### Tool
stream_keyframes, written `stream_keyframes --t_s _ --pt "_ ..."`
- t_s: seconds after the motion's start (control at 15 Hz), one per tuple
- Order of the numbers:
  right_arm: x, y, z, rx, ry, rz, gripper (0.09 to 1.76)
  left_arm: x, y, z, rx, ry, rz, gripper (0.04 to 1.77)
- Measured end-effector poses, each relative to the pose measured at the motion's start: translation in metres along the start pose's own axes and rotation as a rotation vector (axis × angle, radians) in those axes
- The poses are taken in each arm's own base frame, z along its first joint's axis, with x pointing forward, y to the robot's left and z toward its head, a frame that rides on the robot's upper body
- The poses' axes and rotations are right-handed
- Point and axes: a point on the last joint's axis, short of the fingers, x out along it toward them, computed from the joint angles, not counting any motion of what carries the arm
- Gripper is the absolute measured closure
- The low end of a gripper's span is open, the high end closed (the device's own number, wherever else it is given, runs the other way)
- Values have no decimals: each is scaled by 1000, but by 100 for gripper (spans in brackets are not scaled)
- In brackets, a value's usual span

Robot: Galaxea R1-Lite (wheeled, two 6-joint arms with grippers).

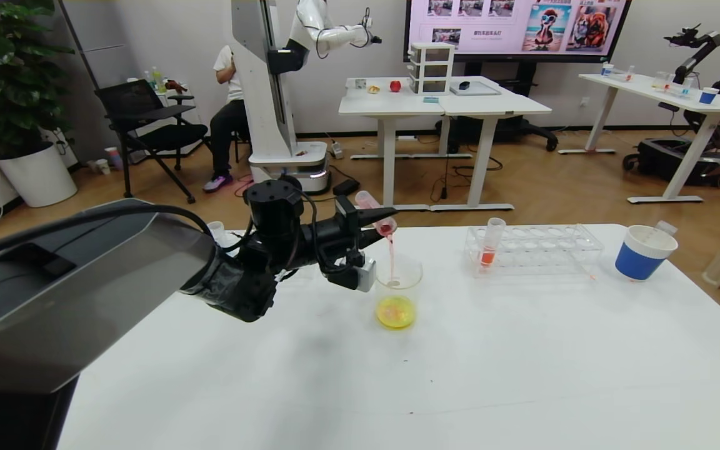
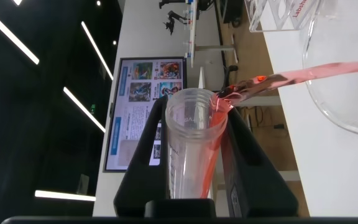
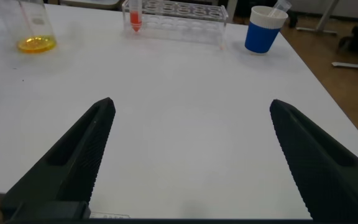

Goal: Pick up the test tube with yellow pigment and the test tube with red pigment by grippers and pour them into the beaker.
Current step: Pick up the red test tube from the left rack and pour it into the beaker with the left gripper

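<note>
My left gripper (image 1: 380, 220) is shut on the test tube with red pigment (image 1: 374, 211) and holds it tilted mouth-down over the beaker (image 1: 399, 275). A thin red stream runs from the tube into the beaker, which has yellow liquid at its bottom. In the left wrist view the tube (image 2: 194, 146) sits between the black fingers (image 2: 143, 149), and the stream reaches the beaker (image 2: 347, 99). A second red tube (image 1: 490, 247) stands in the rack. No tube with yellow liquid shows. My right gripper (image 3: 191, 104) is open and empty over the table's near part.
A clear tube rack (image 1: 541, 250) stands at the back right of the white table (image 1: 460, 375). A blue paper cup (image 1: 642, 256) with an empty clear tube leaning in it stands to the right of the rack. The right wrist view also shows the beaker (image 3: 33, 28), rack (image 3: 179, 9) and cup (image 3: 263, 31).
</note>
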Motion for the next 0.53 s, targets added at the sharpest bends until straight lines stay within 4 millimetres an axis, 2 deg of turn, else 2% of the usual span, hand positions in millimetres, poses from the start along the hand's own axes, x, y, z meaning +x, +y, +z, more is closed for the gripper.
stream_keyframes --t_s 0.53 --pt "0 0 0 0 0 0 11 6 -1 2 186 -10 5 131"
